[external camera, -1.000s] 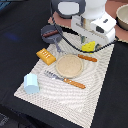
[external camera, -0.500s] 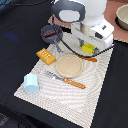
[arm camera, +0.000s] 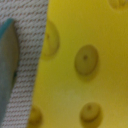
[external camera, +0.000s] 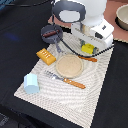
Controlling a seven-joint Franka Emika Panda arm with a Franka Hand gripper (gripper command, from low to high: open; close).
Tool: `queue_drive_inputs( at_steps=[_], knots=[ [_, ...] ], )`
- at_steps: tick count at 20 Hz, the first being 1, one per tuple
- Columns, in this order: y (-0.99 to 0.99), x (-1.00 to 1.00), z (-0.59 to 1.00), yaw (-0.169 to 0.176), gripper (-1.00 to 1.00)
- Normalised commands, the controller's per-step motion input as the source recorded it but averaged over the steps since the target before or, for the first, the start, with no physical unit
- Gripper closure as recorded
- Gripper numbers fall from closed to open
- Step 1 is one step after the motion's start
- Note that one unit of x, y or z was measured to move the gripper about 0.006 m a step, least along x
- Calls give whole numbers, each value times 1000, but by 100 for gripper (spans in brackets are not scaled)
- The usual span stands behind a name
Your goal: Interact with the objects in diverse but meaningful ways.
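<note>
— Where was the yellow cheese wedge (external camera: pixel 88 48)?

— On the woven mat (external camera: pixel 60 95), at its far edge, right under my arm. The wrist view was filled with its holed yellow face.

— And the gripper (external camera: pixel 89 44)?

— Low over the cheese, with its jaws apart.

— Anything else?

— The sausage lay in the pan (external camera: pixel 51 34); the blue cup (external camera: pixel 31 83) sat well apart.

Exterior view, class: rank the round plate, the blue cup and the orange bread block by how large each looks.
1. Round plate, clearly largest.
2. Blue cup and orange bread block look alike in size; the cup sits nearer the camera, so unranked.
</note>
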Motion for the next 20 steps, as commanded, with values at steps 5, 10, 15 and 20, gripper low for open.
queue_drive_inputs(
  at_steps=[5,10,15,20],
  knots=[
    [48,279,350,32,100],
    [37,-153,1000,-6,100],
    [0,-686,918,-29,100],
    [7,-915,717,-34,100]
  ],
)
